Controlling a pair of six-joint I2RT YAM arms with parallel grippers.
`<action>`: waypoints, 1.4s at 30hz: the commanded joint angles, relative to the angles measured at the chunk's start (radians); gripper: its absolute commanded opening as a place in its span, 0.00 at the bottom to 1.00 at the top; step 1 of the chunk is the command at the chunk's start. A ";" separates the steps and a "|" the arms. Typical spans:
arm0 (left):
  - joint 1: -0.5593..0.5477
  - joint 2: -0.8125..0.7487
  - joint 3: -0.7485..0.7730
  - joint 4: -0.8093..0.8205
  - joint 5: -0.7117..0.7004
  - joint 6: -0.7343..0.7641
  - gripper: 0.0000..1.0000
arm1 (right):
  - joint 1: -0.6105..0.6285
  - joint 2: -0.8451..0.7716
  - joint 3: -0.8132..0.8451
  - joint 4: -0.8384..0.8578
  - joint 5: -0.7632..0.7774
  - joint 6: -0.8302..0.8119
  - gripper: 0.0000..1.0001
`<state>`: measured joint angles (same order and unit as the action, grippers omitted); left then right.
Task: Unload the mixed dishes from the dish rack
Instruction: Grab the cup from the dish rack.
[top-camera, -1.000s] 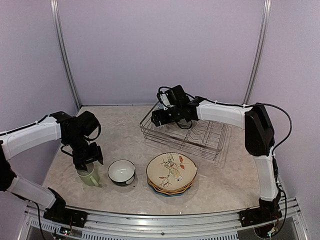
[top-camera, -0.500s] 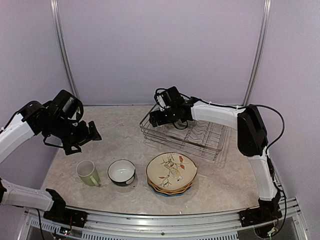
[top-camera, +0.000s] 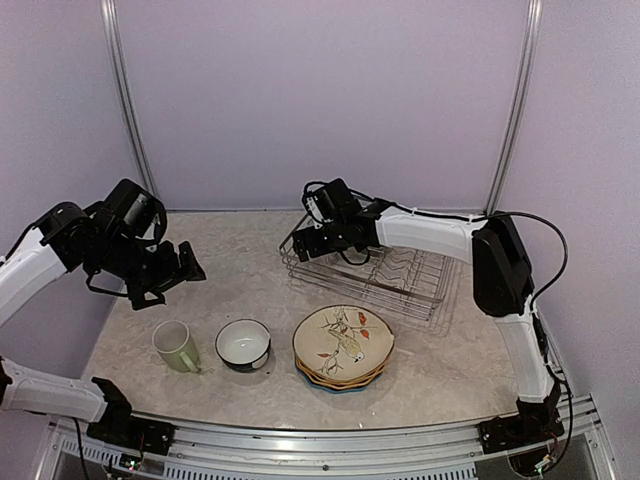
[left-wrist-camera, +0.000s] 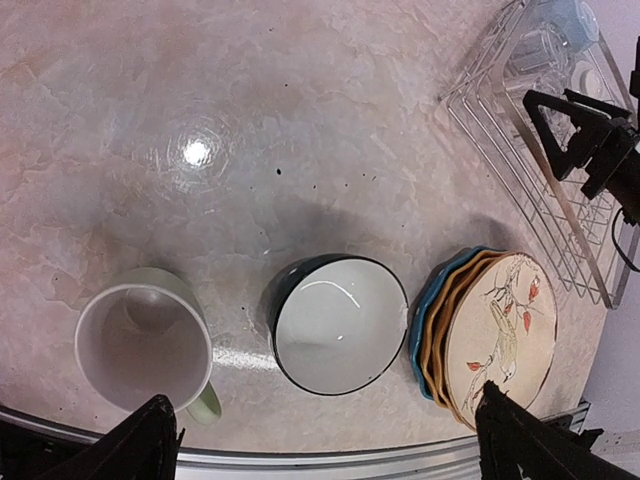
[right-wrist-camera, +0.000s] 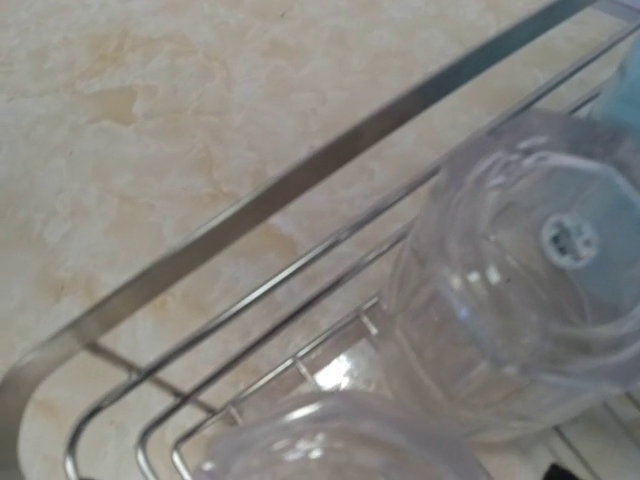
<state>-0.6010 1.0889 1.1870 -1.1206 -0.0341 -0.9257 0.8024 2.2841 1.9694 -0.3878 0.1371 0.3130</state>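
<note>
Clear glass (right-wrist-camera: 520, 290): was blurred, cropped at the right wrist view's edge. Second glass (right-wrist-camera: 340, 445): cut off at bottom. Light blue mug (right-wrist-camera: 628, 90): showed a sliver only. Dish rack (top-camera: 400, 280) corner: lay in plain view under right claw (top-camera: 303, 240).

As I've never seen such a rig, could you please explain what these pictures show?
The machine is two jointed arms bolted at the near edge of the table, each ending in a two-finger pincer. The wide picture comes from a fixed camera above and behind them; the other two come from a camera on each wrist. On the table stand a pale green mug, a small bowl and a stack of plates, bird-print one on top, with a wire dish rack behind. The left pincer hangs open over the table's left side. The right pincer, also open, reaches into the rack's far left corner, where its camera shows clear glasses and part of a light blue mug. Neither holds anything.
</note>
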 joint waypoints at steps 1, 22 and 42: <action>-0.008 0.008 0.003 0.019 0.001 0.007 0.99 | 0.011 -0.046 -0.014 -0.008 0.016 0.013 0.93; -0.020 -0.014 0.012 0.030 0.022 0.006 0.99 | -0.011 0.060 0.022 -0.040 0.023 0.051 0.69; -0.035 0.039 0.027 0.147 0.086 0.001 0.99 | -0.076 -0.393 -0.554 0.528 -0.031 -0.002 0.13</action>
<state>-0.6266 1.1240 1.1904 -1.0153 0.0277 -0.9192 0.7689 1.9892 1.5047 -0.0597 0.1345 0.3172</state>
